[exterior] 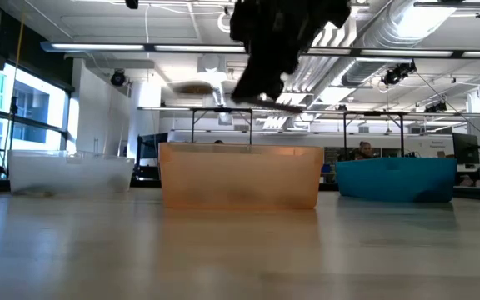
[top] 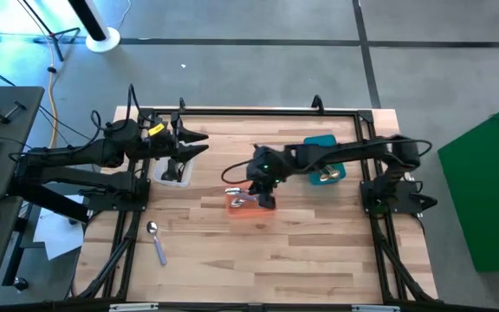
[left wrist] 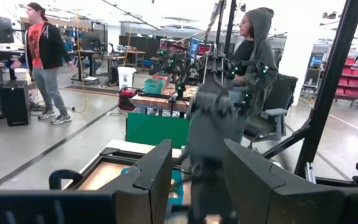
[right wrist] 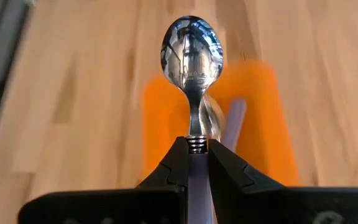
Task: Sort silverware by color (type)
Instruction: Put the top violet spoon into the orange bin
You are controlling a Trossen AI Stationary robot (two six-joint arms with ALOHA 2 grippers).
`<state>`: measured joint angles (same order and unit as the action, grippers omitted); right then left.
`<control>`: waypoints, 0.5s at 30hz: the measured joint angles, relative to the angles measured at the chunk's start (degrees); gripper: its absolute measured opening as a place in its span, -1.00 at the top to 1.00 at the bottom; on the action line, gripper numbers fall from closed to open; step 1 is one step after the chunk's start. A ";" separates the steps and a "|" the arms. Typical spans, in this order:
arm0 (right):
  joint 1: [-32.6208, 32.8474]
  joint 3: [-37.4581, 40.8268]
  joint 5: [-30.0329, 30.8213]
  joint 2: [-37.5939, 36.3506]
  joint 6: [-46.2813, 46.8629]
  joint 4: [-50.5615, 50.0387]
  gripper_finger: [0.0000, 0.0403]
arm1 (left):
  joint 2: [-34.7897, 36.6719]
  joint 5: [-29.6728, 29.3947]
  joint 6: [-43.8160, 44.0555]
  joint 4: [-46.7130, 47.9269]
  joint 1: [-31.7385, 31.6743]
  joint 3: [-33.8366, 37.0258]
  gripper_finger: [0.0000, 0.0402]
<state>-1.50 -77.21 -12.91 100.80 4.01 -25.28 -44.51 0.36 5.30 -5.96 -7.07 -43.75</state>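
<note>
A spoon with a silver bowl (right wrist: 191,50) and a pale lavender handle is held in my right gripper (right wrist: 196,148), which hangs above the orange bin (top: 248,208) at mid table. More silverware lies in that bin (right wrist: 219,124). Another lavender-handled spoon (top: 156,241) lies flat on the table near the front left. My left gripper (top: 199,143) stands open and level above the clear bin (top: 174,171) at the far left, with nothing between its fingers (left wrist: 157,177). My right gripper pinches the spoon between its two fingers at the top of the lavender handle, by the ribbed neck (right wrist: 196,145). The fingers lie across the spoon and slant downward. The bowl sticks out to one side of the fingertips, and the spoon is lifted clear above the orange bin.
A teal bin (top: 326,166) holding silverware stands at the far right of the table, under the right arm. In the low view the clear bin (exterior: 69,173), orange bin (exterior: 240,177) and teal bin (exterior: 398,178) stand in a row. People show in the room beyond.
</note>
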 joint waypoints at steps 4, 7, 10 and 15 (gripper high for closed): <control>-0.62 -0.46 0.53 3.82 2.17 -3.45 0.90 | 0.00 0.02 0.00 0.13 0.00 0.00 0.35; -1.25 -0.01 0.86 6.12 4.51 -4.55 0.90 | 0.00 0.00 0.00 0.13 0.00 0.00 0.35; -1.68 0.09 0.96 7.66 6.31 -3.63 0.90 | 0.00 0.01 0.00 0.15 0.00 0.00 0.35; -1.66 0.09 1.05 9.30 6.48 -3.05 0.90 | 0.00 0.02 0.02 0.16 0.00 0.00 0.35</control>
<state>-3.17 -77.12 -11.86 110.11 10.49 -28.32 -44.51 0.38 5.32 -5.80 -7.07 -43.75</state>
